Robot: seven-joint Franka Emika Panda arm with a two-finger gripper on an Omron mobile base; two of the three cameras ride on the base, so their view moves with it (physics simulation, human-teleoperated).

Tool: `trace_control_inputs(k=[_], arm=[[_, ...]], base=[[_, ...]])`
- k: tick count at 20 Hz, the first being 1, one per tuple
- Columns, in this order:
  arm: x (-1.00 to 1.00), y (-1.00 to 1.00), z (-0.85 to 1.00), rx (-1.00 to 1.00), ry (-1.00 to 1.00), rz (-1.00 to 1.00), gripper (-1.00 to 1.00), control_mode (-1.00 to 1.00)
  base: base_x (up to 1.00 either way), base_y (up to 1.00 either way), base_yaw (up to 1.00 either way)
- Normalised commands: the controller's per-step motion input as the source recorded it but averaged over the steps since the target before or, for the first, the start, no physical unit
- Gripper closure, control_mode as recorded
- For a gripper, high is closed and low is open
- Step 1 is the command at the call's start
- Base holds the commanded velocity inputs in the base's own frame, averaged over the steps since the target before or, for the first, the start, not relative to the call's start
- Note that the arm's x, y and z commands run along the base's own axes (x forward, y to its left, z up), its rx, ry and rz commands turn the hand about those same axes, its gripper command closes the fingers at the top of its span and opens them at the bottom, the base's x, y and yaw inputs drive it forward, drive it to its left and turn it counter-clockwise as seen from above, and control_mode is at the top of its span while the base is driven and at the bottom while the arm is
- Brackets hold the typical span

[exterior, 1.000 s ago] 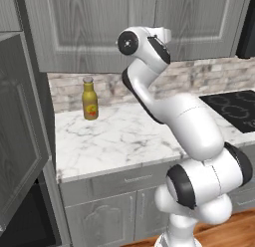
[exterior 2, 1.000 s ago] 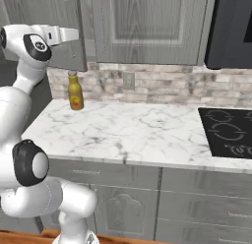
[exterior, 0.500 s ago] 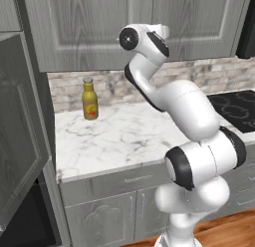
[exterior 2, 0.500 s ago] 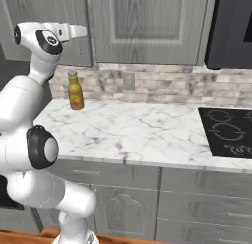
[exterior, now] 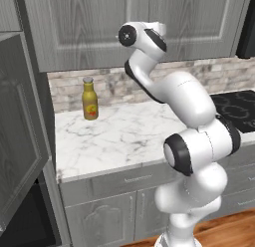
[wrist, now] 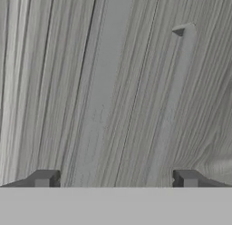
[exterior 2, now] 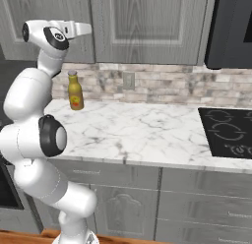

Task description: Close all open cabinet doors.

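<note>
Claw (wrist: 116,181) now higher, nearer cabinet door (wrist: 113,83).

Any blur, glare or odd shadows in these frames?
Hand view: soft and low-detail, close on a cabinet door, wood grain smeared, two fingertips wide apart. Left base view: the open door at the left edge looks dim. Right base view: even light, faint sheen on the counter, no hard glare.

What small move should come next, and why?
Probably swing the arm left toward the open cabinet door: it juts out to the left of the counter, while the gripper, fingers apart, faces an upper cabinet door that already looks nearly shut.
</note>
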Motion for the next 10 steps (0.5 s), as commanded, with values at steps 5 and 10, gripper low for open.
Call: trace_control_inputs(k=[5,10], arm=[[0.37,-0.01,0.0,0.0,0.0,0.0,-1.0,-1.0],[0.4,-0.01,0.0,0.0,0.0,0.0,-1.0,-1.0]], base=[[0.0,0.0,0.0],[0.0,0.0,0.0]])
